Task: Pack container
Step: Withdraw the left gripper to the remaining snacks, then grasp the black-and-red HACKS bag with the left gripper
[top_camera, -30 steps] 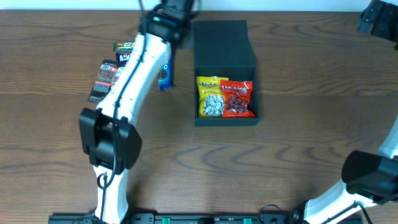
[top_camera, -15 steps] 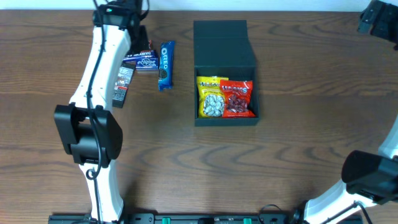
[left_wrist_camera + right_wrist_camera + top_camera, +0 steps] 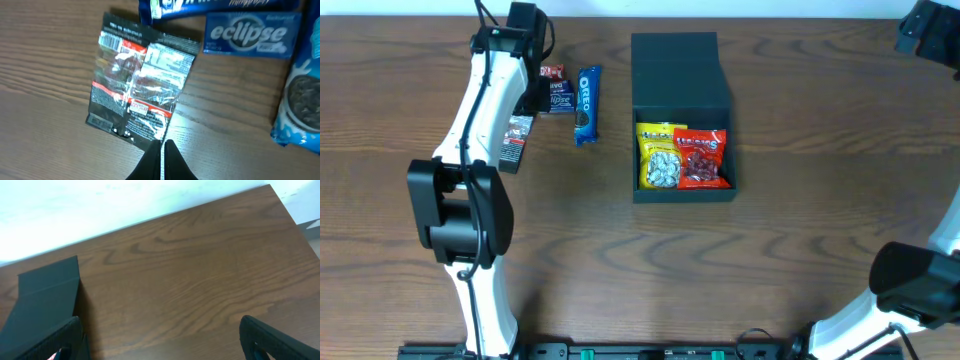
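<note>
The dark container [image 3: 682,70] stands open at the table's middle back, its flap lid folded back; its lid also shows in the right wrist view [image 3: 45,300]. Inside lie a yellow snack packet [image 3: 660,155] and a red snack packet [image 3: 702,158]. My left gripper [image 3: 162,145] is shut and empty, hovering over the lower edge of a black-and-red snack packet [image 3: 137,97], which lies left of the container [image 3: 516,140]. An Oreo pack [image 3: 586,103] [image 3: 300,100] and an Eclipse gum pack [image 3: 250,34] [image 3: 558,97] lie nearby. My right gripper [image 3: 160,330] is open and empty, high above the table's back right.
A blue wrapper [image 3: 220,6] lies at the top of the left wrist view, and a small red packet [image 3: 552,71] lies beside the left arm. The table's back edge [image 3: 150,215] runs behind the container.
My left arm swung from beside the container over to the loose snacks on the left, then shifted slightly right over them. The right arm has not moved.
</note>
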`<state>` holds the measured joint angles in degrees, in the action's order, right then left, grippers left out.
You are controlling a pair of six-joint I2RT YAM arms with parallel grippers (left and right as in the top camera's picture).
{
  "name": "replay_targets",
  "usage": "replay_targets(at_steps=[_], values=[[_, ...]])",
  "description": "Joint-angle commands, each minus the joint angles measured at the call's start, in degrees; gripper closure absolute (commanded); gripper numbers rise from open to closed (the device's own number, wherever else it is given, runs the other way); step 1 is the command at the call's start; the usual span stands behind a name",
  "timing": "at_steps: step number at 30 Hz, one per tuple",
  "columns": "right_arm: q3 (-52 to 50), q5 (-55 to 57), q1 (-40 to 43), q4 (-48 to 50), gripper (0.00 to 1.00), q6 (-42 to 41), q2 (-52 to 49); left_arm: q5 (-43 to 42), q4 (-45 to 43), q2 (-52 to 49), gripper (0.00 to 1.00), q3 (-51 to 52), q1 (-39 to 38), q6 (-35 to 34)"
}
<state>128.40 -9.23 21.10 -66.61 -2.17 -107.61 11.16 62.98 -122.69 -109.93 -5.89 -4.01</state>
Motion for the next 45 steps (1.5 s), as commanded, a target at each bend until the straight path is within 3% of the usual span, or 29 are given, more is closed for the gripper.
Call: replay_targets(at_steps=[1,9,10,11,13,16,18,27,36,45], values=[[-0.28,-0.02,0.57,-0.07,0.01,-0.55,0.61,-2.64,-0.44,1.01,0.94,3.74,2.47,0.59],[-0.28,-0.02,0.57,0.15,0.01,-0.55,0.61,-1.33,-7.26,2.08,0.91,12.31,3.48,3.65],[-0.28,-0.02,0.57,0.15,0.01,-0.55,0.61,-1.36,-7.91,2.08,0.85,12.57,3.37,4.13],[-0.28,-0.02,0.57,0.13,0.01,-0.55,0.61,-1.36,-9.2,2.08,0.69,12.98,3.28,5.03],[-0.28,-0.02,0.57,0.13,0.01,-0.55,0.61,-1.36,-11.28,2.05,0.48,13.14,3.26,6.27],[-0.28,-0.02,0.57,-0.07,0.01,-0.55,0.61,-1.33,-14.84,2.05,0.32,13.16,3.26,8.39],[-0.28,-0.02,0.57,-0.11,0.01,-0.55,0.61,-1.33,-17.73,2.05,0.28,13.55,3.26,9.88],[-0.28,-0.02,0.57,-0.04,0.01,-0.57,0.61,-1.77,-25.49,2.05,0.28,17.7,3.23,14.62],[-0.28,-0.02,0.57,0.57,0.01,-0.57,0.55,-2.23,-28.46,2.05,0.23,21.53,3.23,14.73],[-0.28,-0.04,0.57,0.55,0.01,-0.55,-0.44,-1.51,-32.22,2.05,0.31,24.72,3.23,14.69]])
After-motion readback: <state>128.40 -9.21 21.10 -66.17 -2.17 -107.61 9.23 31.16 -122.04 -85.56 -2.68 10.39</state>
